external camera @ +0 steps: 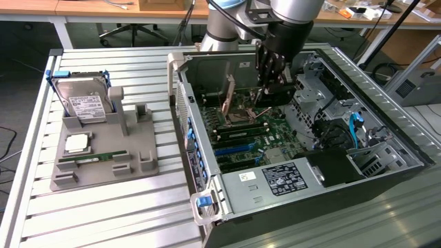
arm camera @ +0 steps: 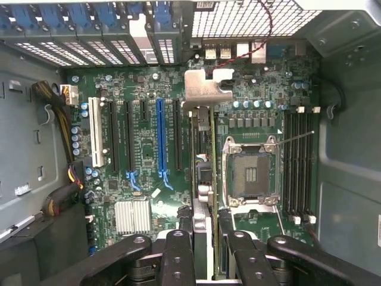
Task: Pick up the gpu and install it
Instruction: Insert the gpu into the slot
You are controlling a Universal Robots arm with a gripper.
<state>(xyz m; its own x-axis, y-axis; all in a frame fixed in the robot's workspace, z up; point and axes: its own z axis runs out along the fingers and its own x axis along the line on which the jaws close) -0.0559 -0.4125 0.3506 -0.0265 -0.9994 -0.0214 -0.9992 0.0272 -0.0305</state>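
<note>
Over open black computer case [external camera: 386, 155], black gripper [arm camera: 204, 238] clamps thin green card with silver bracket [arm camera: 205, 89], edge-on above motherboard [arm camera: 143, 161]; grey part stand [external camera: 103, 155] at nine o'clock.

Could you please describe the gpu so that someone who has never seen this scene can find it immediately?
Find the open computer case on the exterior view's right. Inside, the gripper holds the gpu edge-on above the motherboard, between the expansion slots and the empty processor socket. It is a thin upright card with a bent silver bracket at one end; the blue slot beside it is empty.
</note>
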